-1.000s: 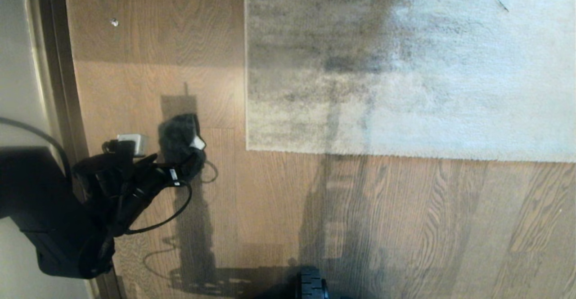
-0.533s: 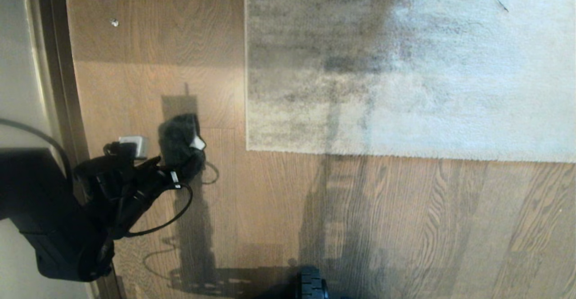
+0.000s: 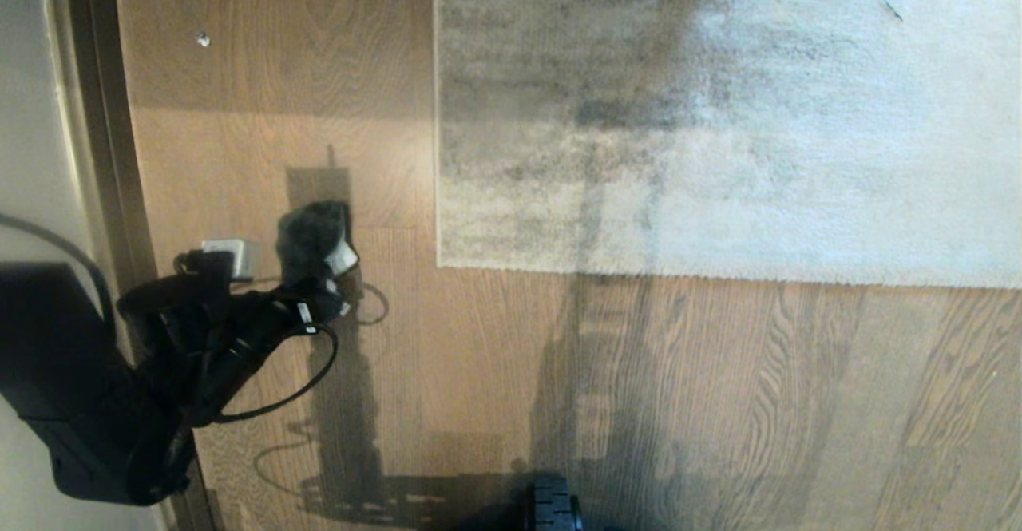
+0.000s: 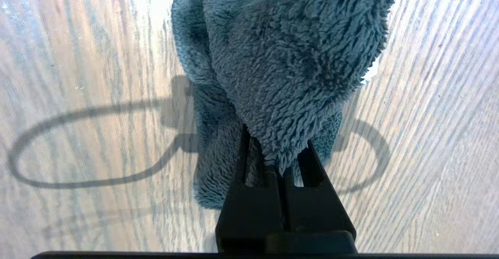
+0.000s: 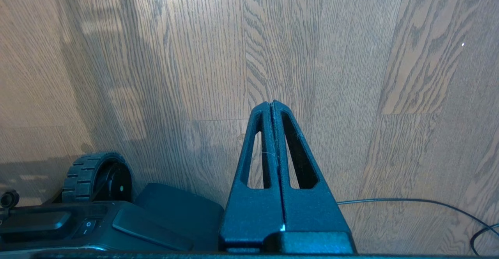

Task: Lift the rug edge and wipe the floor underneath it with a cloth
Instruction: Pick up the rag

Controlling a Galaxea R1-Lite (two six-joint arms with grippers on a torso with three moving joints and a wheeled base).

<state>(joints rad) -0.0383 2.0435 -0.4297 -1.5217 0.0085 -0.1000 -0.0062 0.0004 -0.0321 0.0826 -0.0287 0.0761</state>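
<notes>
The task is only beginning. At the far left of the head view, the left gripper (image 3: 319,295) is pinching the cloth (image 3: 311,235), its jaws nearly together with a bunch of fuzzy pile squeezed between them, as the left wrist view shows (image 4: 275,154). The cloth (image 4: 280,56) is sitting on the floor (image 3: 479,371) to the left of the rug edge (image 3: 437,196), well apart from it, with its far part resting on the planks; whether any of it is leaving the floor I cannot tell. Going right, the rug is lying flat, its corner (image 3: 439,263) down on the wood and nothing lifting it. So, by my judgement, the cloth is in hand, while the raising of the edge and the wiping underneath are both left to do. The right gripper (image 5: 273,111) is out of the head view; its own camera shows it hanging over bare floor (image 5: 351,76) with the jaws pressed together and holding nothing, beside the robot's wheel (image 5: 97,177).

Counted: one cloth, one rug, two grippers, one of them working.
</notes>
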